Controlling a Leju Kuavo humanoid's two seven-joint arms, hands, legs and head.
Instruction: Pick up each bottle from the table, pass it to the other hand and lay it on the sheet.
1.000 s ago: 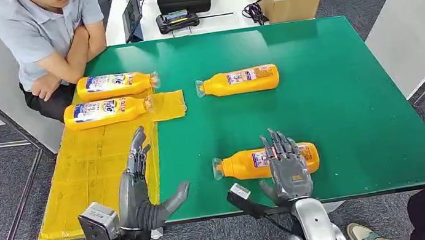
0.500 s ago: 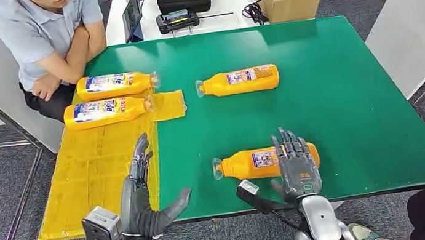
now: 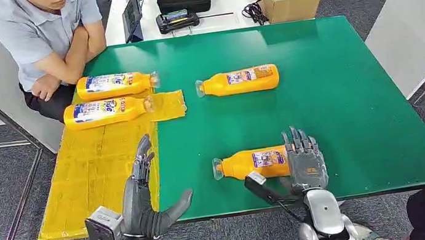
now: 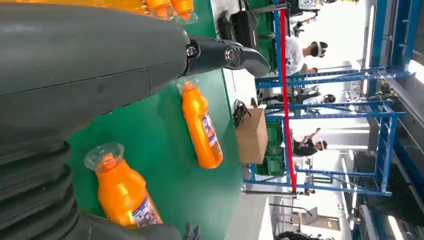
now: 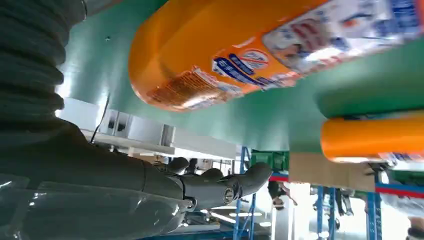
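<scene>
The right hand [image 3: 305, 162] should wrap around the fat end of the near bottle [image 3: 259, 163] and squeeze gently so it can't roll. Its fingers [image 3: 301, 140] are spread and lie over that end. The bottle lies on the green surface [image 3: 342, 90]. The left hand [image 3: 142, 194] waits with its fingers spread, holding nothing.

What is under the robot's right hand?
The right hand covers the bottom end of an orange bottle lying on the green table. Its label, neck and cap stick out. The fingers do not grip the bottle's base.
</scene>
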